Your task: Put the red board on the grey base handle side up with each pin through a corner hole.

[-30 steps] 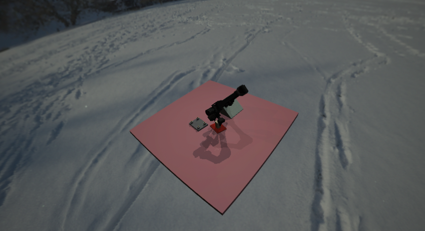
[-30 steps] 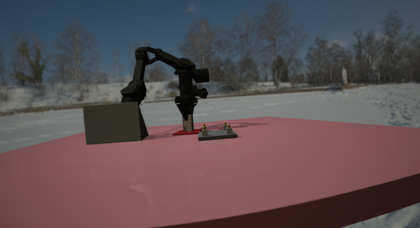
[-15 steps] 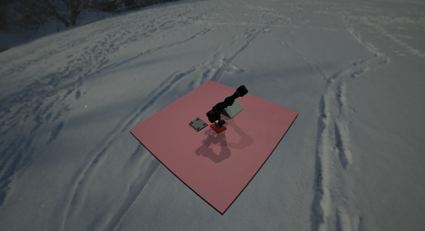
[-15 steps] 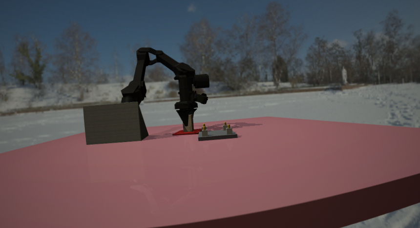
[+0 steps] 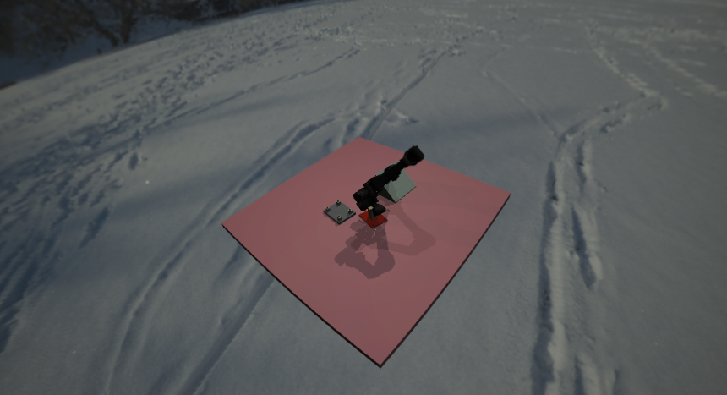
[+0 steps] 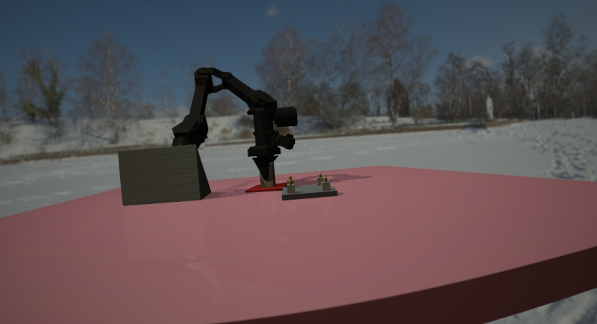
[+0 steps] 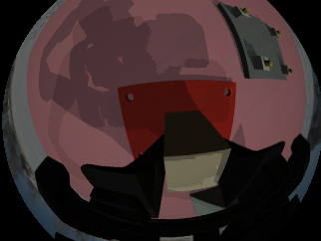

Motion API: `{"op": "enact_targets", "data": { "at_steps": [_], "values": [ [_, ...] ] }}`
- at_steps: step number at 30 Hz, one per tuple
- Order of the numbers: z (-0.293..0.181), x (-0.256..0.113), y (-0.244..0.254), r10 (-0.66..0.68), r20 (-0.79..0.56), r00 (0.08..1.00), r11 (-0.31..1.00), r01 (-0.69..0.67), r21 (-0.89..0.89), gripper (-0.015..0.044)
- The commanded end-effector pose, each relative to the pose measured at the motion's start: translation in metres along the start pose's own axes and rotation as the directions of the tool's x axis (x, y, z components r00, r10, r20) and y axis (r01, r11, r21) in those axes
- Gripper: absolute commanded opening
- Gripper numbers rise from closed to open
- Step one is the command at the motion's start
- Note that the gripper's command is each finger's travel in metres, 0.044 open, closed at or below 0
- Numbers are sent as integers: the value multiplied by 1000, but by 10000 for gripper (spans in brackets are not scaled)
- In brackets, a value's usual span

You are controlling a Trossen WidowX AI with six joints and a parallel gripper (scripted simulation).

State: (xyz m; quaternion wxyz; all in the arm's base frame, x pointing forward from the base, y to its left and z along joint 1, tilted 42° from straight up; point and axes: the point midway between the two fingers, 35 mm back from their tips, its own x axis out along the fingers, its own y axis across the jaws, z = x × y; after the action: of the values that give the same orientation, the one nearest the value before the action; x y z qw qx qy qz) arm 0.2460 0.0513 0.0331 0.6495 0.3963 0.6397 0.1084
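The red board point(image 5: 374, 223) point(image 6: 253, 189) point(image 7: 145, 112) lies flat on the table, handle side up. Two of its corner holes show clearly in the wrist view. My gripper point(image 5: 374, 211) point(image 6: 266, 177) point(image 7: 185, 136) points down over the board. It is shut on the square tan handle point(image 6: 272, 171) point(image 7: 193, 173), with one finger against each side. The grey base point(image 5: 339, 212) point(image 6: 309, 192) point(image 7: 255, 39) stands beside the board, apart from it. Its four posts carry gold pins, one of them a near pin point(image 6: 325, 179) point(image 7: 269, 64), with nothing on them.
A grey-green wedge-shaped block point(image 5: 399, 188) point(image 6: 160, 175) under the arm's foot stands behind the board in the top view. The pink table point(image 5: 305, 239) point(image 6: 375, 239) ends in straight edges with snow beyond. The arm's shadow falls across the table and part of the board.
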Motion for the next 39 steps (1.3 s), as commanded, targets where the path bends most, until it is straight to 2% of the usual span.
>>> {"op": "enact_targets", "data": {
  "at_steps": [1, 3, 8, 39],
  "values": [
    [0, 1, 0, 4, -2, 1000, 1000, -4, 4, 144],
    [0, 1, 0, 4, -2, 1000, 1000, -4, 4, 131],
    [1, -5, 0, 2, -2, 1000, 1000, -2, 4, 0],
    [1, -81, -1, -1, -2, 1000, 1000, 1, 5, 0]
  ]
}}
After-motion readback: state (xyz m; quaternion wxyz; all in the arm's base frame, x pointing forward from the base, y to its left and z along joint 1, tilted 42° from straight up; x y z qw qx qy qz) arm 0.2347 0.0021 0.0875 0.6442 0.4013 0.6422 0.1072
